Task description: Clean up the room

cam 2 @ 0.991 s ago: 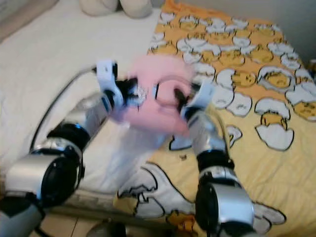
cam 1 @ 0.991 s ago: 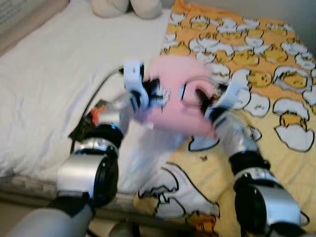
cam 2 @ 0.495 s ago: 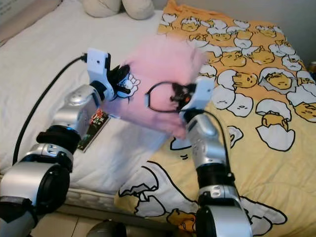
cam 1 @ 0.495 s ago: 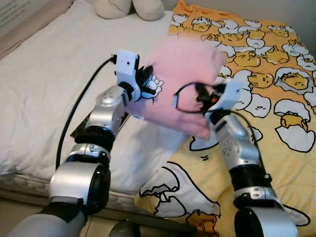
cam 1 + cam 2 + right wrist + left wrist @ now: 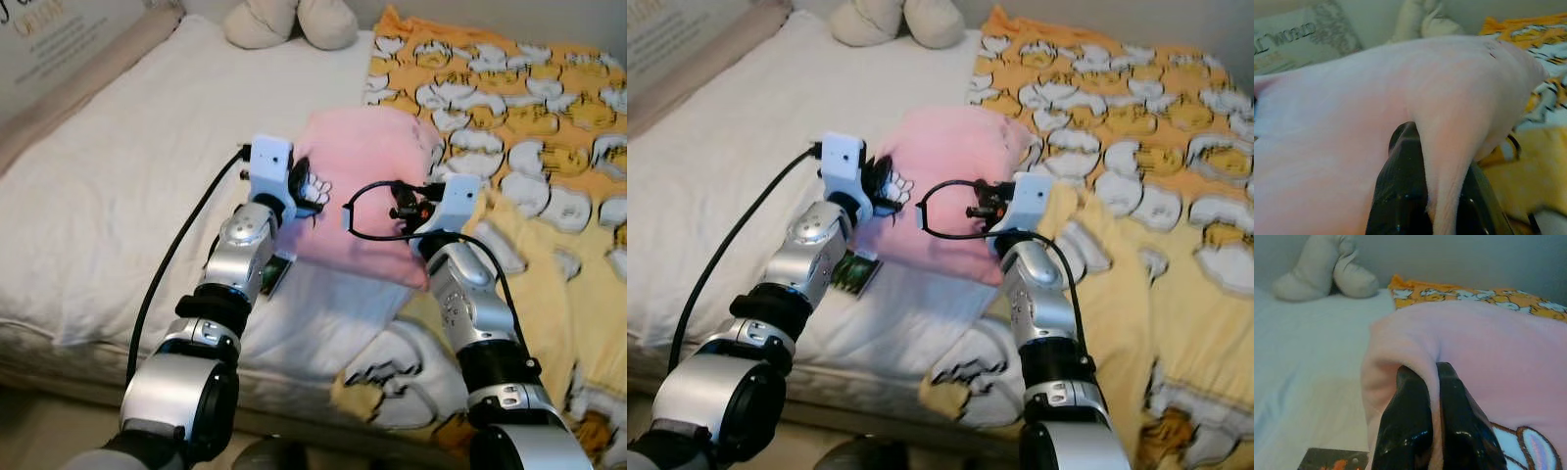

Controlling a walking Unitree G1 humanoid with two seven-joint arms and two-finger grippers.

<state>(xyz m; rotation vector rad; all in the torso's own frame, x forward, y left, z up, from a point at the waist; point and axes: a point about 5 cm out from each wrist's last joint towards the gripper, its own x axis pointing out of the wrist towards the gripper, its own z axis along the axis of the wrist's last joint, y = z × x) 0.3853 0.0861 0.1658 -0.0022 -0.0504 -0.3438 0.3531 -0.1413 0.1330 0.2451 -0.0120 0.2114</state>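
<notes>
Where clamped: pink pillow (image 5: 367,186) between claws.

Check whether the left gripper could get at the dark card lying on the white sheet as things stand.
Probably not yet. The left gripper is shut on the pink pillow, which the right gripper also pinches. The dark card lies on the white sheet beneath the left forearm, so the pillow must go first.

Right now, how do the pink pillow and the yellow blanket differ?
The pink pillow is plain pink with a small cartoon patch; the yellow blanket is covered in an egg print. The pillow is pinched by the left gripper and right gripper; the blanket lies loose and rumpled. The pillow is much smaller. Both are on the bed.
</notes>
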